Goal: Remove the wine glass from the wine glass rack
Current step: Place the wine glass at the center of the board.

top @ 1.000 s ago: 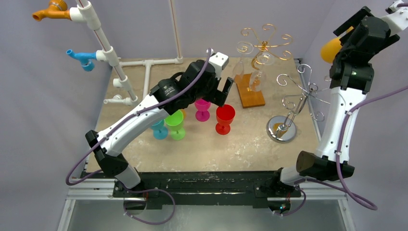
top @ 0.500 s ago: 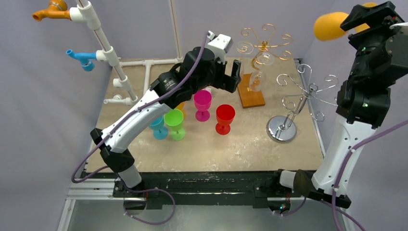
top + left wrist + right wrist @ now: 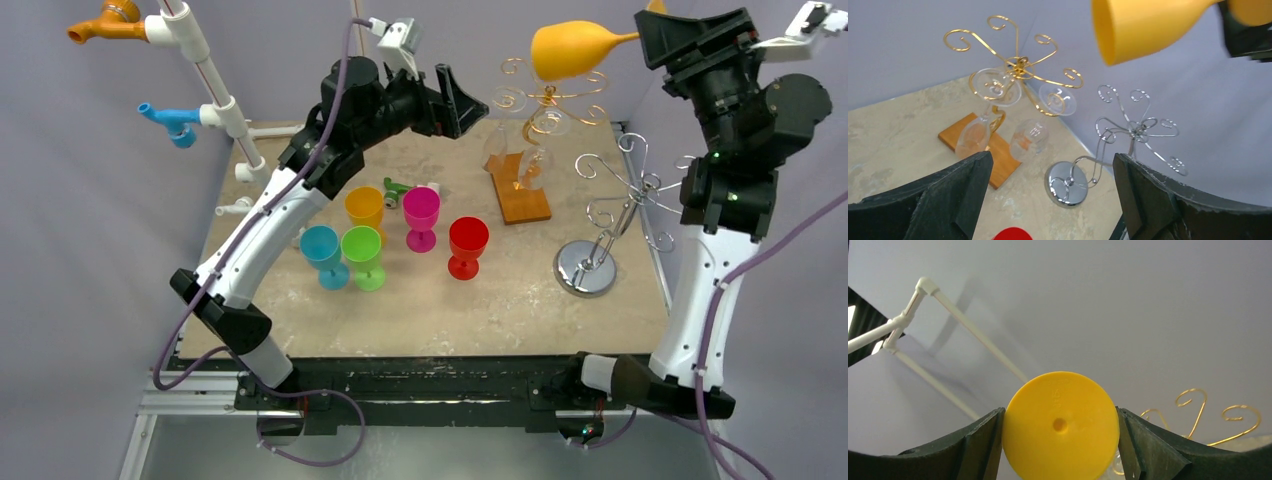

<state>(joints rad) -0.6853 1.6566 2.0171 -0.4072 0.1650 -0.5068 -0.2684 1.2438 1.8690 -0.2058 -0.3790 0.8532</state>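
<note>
Glasses [image 3: 468,240] on table [image 3: 480,310] five, racks [image 3: 640,190] two, one yellow glass [image 3: 565,48] in right hand's [image 3: 668,40] grip, left hand [image 3: 460,100] open.

Light is bright, even and diffuse in all three views; source probably overhead, lamps visible at left edge of right wrist view. Top view sharp throughout. Coloured cups [image 3: 361,245] throw short, soft shadows on the table [image 3: 500,300]. Small specular glints on the chrome rack base [image 3: 585,268]. Left wrist view: yellow glass [image 3: 1143,27] near the lens, rim slightly soft. Right wrist view: glass foot [image 3: 1060,425] crisp, moulded marks legible as texture. White pipe frame [image 3: 973,327] casts faint grey shadows on the wall [image 3: 1148,300].
</note>
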